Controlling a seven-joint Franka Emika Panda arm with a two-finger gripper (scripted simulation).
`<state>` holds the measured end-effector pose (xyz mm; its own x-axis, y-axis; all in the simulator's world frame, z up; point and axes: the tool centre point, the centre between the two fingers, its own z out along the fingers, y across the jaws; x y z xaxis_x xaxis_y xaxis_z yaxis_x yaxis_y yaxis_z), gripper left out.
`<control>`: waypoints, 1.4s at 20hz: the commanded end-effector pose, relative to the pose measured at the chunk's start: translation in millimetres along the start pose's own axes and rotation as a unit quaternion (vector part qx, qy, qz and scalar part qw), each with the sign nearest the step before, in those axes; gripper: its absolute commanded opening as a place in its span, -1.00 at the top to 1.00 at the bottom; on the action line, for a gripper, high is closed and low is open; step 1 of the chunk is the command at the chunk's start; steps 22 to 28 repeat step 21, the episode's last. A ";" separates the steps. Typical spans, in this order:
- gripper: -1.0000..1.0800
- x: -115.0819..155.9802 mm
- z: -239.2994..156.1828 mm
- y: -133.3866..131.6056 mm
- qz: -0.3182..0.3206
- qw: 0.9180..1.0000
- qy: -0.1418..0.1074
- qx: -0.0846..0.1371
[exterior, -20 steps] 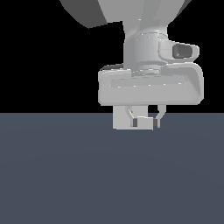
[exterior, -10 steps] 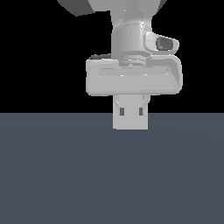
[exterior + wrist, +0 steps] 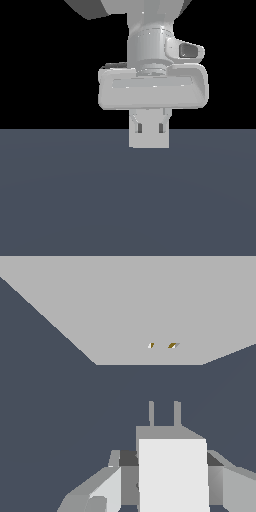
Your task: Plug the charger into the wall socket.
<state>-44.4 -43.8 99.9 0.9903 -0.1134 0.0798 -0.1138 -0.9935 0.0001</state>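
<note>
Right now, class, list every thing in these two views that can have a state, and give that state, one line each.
charger: gripped, clear of the socket, two prongs pointing toward the plate, not plugged in.
wall socket: two small holes showing, nothing in them.
gripper: shut on the charger, a finger on either side of it.

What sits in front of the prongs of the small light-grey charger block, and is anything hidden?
Ahead of the light-grey charger block, past a gap of dark floor, stands the flat grey wall socket plate with two small holes. The exterior view hides the plate; the gripper covers only part of the charger.
</note>
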 end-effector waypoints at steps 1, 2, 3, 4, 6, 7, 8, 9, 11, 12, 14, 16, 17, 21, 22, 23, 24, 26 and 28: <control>1.00 3.2 0.1 0.0 0.000 1.000 0.000 0.000; 1.00 5.3 0.3 0.0 0.000 1.000 0.000 0.000; 1.00 7.8 0.5 0.0 0.000 1.000 0.000 0.000; 1.00 10.6 0.8 0.0 0.000 1.000 0.000 0.000; 1.00 17.4 1.3 0.0 0.000 1.000 0.000 0.000; 1.00 21.3 1.6 0.0 0.000 1.000 0.000 0.000; 1.00 25.5 2.0 0.0 0.000 1.000 0.000 0.000; 1.00 29.5 2.3 0.0 0.000 1.000 0.000 0.000; 1.00 36.3 2.9 0.0 0.000 1.000 0.000 0.000; 1.00 39.1 3.1 0.0 0.000 1.000 0.000 0.000; 1.00 43.7 3.4 0.0 0.000 1.000 0.000 0.000; 1.00 46.7 3.7 0.0 0.000 1.000 0.000 0.000; 1.00 47.7 3.7 0.0 0.000 1.000 0.000 0.000; 1.00 48.4 3.7 -0.1 0.000 1.000 0.000 0.000; 1.00 48.4 3.7 -0.1 0.000 1.000 0.000 0.000; 1.00 48.4 3.7 -0.1 0.000 1.000 0.000 0.000; 1.00 48.4 3.7 -0.1 0.000 1.000 0.000 0.000; 1.00 48.4 3.7 -0.1 0.000 1.000 0.000 0.000; 1.00 48.4 3.7 -0.1 0.000 1.000 0.000 0.000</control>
